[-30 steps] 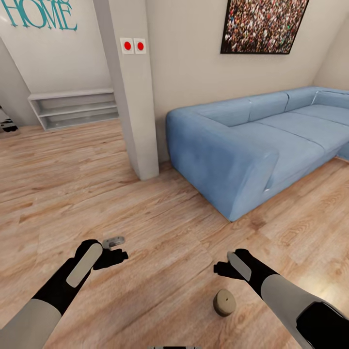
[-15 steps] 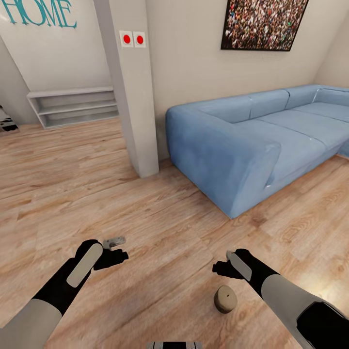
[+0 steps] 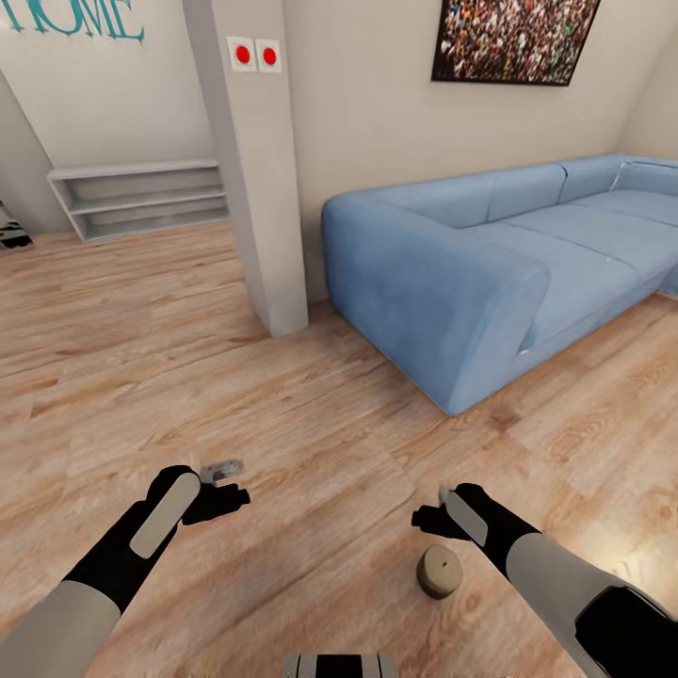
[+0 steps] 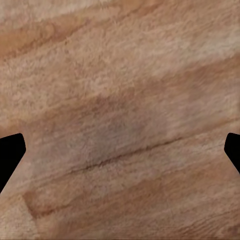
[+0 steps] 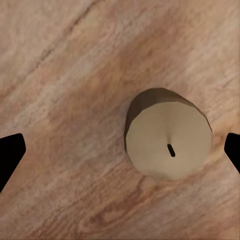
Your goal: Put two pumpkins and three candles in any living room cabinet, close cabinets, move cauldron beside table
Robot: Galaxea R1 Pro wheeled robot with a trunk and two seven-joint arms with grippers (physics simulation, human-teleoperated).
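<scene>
Short tan cylindrical candle (image 5: 167, 141) with a dark wick stub stood upright on the light wood plank floor (image 3: 311, 414), just below and in front of the right gripper (image 3: 431, 521). In the right wrist view it sat between the two black fingertips (image 5: 11, 152), off-centre toward one side, nothing touching it. Jaws there were spread wide, empty.

Left gripper (image 3: 231, 497) hung over bare floor, well apart from the candle. Its wrist view showed fingertips (image 4: 10, 150) at both edges with planks between, so spread and empty too.

Further out: big blue fabric sofa (image 3: 490, 273) ahead to the right, pale square pillar (image 3: 254, 179) with two red-dot switches (image 3: 254, 56), low grey open shelf unit (image 3: 141, 198) against the far wall, a dark-framed crowd picture (image 3: 513, 38) above the sofa. No pumpkins, cabinet or cauldron visible from here.

My read: step in hand was picking up this candle, approach phase, grasp not yet made. Next move needs the right gripper shifted so the candle is centred between the fingers, then lowered around the body and closed on the sides. It's squat and smooth, so a low grip looks safer. A skewed descent could tip or roll it. After that, carry to the cabinet, which had to be found first.
</scene>
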